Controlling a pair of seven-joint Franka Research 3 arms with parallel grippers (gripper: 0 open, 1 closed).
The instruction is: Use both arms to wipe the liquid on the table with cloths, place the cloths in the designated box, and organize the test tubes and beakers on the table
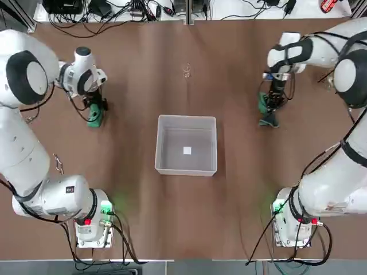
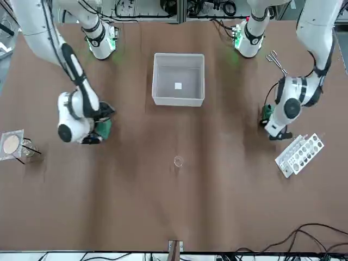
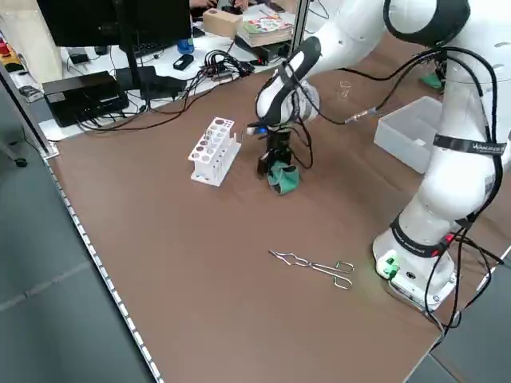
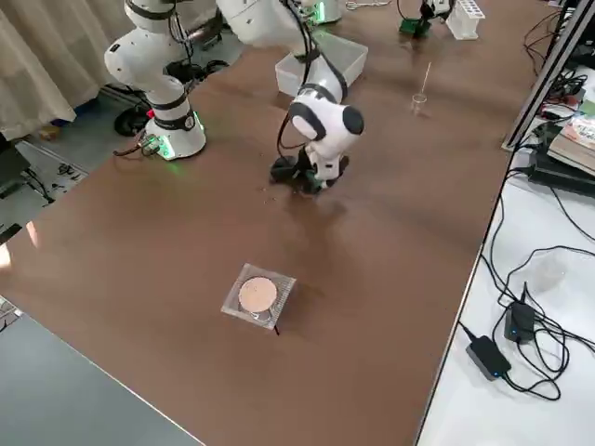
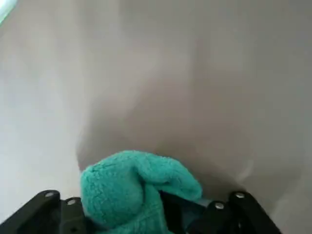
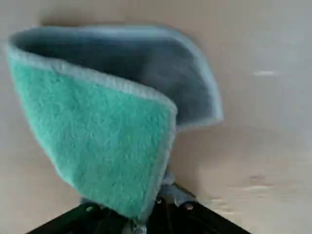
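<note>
Each green cloth is pinched in shut jaws, L and R, and pressed to the worktop. Judged soft, light, floppy; best gripped at a bunched fold.

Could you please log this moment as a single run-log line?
phase: wiping | left gripper: jaws shut on left cloth, on table | right gripper: jaws shut on right cloth | box: no cloth inside

White rounded arms, grey bands, black cables.
</note>
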